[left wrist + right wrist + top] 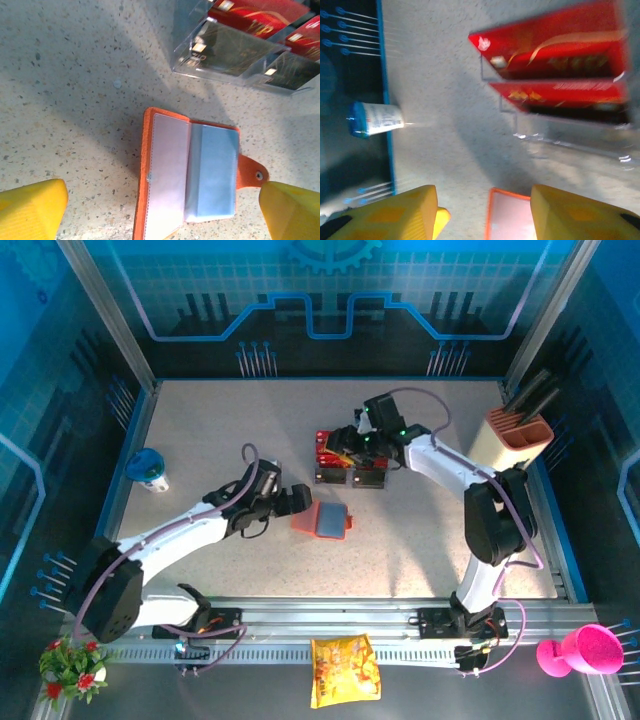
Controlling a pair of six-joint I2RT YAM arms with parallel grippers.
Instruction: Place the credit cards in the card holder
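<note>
In the top view, the left claw (293,502) hangs low over the speckled table (200,430) with its fingers apart. The card holder (322,521) lies opened flat just past its tips, orange rim around a grey-blue inside. The right claw (345,443) is above the clear racks (350,478), which stand farther up the table than the card holder, with the red credit cards (322,447) standing in them. The view does not show how wide this claw stands. A blue-lidded cup (148,470) stands well off to the left claw's outer side.

In the left wrist view, the left claw (162,190) is spread wide and grips nothing. The open card holder (190,175) lies on the table in the gap between its yellow fingers (30,212). Its snap tab (252,175) is just beside the fingertip at the frame's right. Ahead of the claw and towards that same finger stand the clear racks (225,60), with credit cards (260,15) upright in them.

The right wrist view is blurred. The right claw (484,195) has its fingers (570,212) apart, with only table and a corner of the card holder (507,222) showing between them. The credit cards (560,55) sit in the clear racks (560,135) ahead of the tips. The cup (372,120) is far out to the side of the other finger.
</note>
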